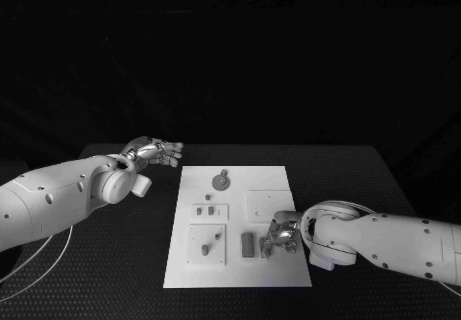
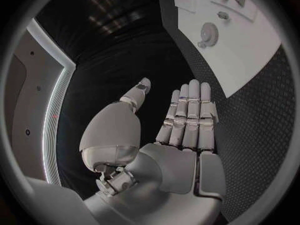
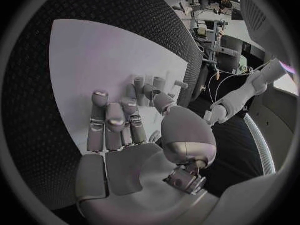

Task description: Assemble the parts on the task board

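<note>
We are working over the task board [image 1: 269, 267], the white plate in the middle of the black table [image 1: 365, 180], with our right hand [image 1: 282, 235] lowered onto its near right part. Its fingers [image 3: 106, 122] are curled toward the palm and close together, pointing down at the board, with the thumb reaching toward a few small upright grey parts [image 3: 153, 82] just beyond the fingertips; we cannot tell whether anything is pinched there, since the head view hides the fingertips behind the hand itself. Just beside those fingers, toward the board's middle, a long grey block [image 1: 248, 245] is lying flat. Our left hand [image 1: 154, 153] is hovering off the board's far left corner, well apart from every part, its fingers [image 2: 190, 115] extended side by side and the thumb spread away, holding nothing. Beyond its fingertips a round disc part [image 1: 221, 181] is resting on the board, and nearer us a small plate [image 1: 210, 212] is carrying two short pegs while another plate [image 1: 206, 245] is carrying two pieces. We are judging these parts to be light, rigid and smooth, so they are likely to slip or tip if pushed from one side; we are thinking each is best taken by its opposite side faces, thumb against fingertip, low enough to stay upright.
</note>
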